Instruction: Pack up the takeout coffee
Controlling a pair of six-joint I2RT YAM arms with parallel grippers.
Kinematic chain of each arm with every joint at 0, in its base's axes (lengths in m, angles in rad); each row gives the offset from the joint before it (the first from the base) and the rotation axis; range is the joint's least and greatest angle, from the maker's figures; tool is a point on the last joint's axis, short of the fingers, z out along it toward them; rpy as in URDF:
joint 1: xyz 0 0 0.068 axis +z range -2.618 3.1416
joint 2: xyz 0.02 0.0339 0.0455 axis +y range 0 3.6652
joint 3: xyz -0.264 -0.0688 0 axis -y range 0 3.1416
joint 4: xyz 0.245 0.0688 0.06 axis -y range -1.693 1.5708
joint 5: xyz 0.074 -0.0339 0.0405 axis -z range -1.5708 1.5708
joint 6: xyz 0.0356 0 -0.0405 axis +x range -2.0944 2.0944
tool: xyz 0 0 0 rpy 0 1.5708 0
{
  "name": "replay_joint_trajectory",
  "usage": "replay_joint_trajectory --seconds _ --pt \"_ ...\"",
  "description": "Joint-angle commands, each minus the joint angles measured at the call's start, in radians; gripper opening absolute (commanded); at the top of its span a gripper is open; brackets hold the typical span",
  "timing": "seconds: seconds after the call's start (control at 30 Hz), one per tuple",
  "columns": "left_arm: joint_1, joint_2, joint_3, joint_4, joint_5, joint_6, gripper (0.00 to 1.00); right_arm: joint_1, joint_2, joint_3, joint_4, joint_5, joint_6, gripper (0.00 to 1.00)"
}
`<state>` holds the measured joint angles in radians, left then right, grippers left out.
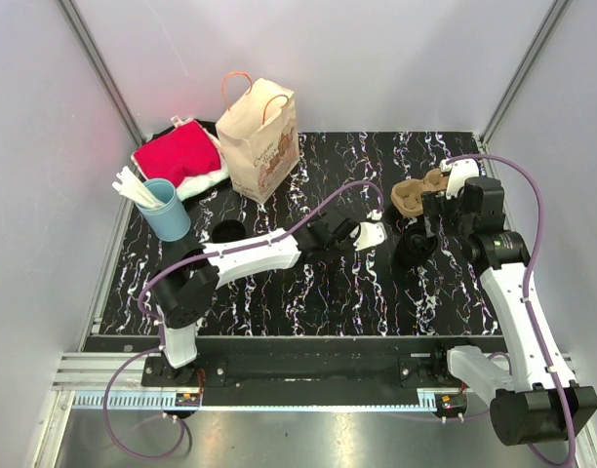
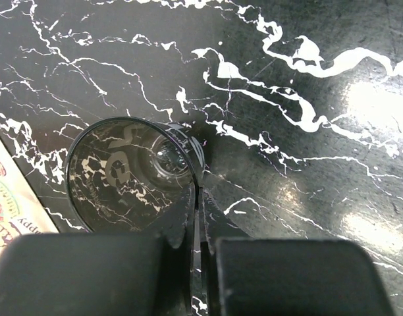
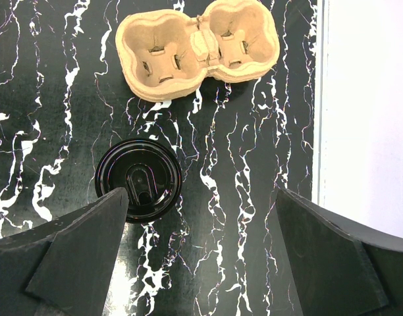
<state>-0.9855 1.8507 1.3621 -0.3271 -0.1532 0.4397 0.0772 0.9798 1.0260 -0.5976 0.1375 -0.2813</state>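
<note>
Black marble-patterned table (image 1: 308, 292) with takeout items on it. One brown paper bag (image 1: 262, 136) with two handles stands near the far edge. One cardboard cup carrier (image 3: 198, 49) with two wells sits toward the far right corner. There are two cups: one black lidded cup (image 3: 138, 179) close to the right edge, and one open clear cup (image 2: 132, 174) near the middle. One blue tumbler (image 1: 167, 210) at the left edge holds several white sticks (image 1: 135, 187), exact number unclear. One red cloth (image 1: 177, 154) and one white cloth (image 1: 206, 180) lie in the far left corner.
</note>
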Motion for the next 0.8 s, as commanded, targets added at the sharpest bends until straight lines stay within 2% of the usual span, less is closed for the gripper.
replay_joint_trajectory --seconds 0.0,0.13,0.3,0.37,0.5,0.6,0.77 --pt "-0.002 0.004 0.046 0.065 -0.023 -0.007 0.07 -0.005 -0.02 -0.004 0.041 -0.001 0.013 1.0" --pt "-0.002 -0.007 0.043 0.069 -0.031 -0.013 0.13 -0.007 -0.021 -0.006 0.041 -0.003 0.011 1.0" --pt "0.01 -0.027 0.045 0.074 -0.037 -0.019 0.32 -0.005 -0.026 -0.006 0.039 -0.004 0.014 1.0" --pt "0.013 -0.031 0.045 0.076 -0.042 -0.019 0.36 -0.005 -0.026 -0.007 0.041 -0.006 0.014 1.0" --pt "0.022 -0.045 0.046 0.082 -0.052 -0.024 0.56 -0.007 -0.027 -0.009 0.041 -0.013 0.014 1.0" --pt "0.03 -0.057 0.063 0.069 -0.054 -0.027 0.63 -0.005 -0.026 -0.009 0.035 -0.025 0.013 1.0" --pt "0.039 -0.131 0.094 0.034 -0.057 -0.007 0.93 -0.005 0.032 -0.003 -0.001 -0.072 -0.006 1.0"
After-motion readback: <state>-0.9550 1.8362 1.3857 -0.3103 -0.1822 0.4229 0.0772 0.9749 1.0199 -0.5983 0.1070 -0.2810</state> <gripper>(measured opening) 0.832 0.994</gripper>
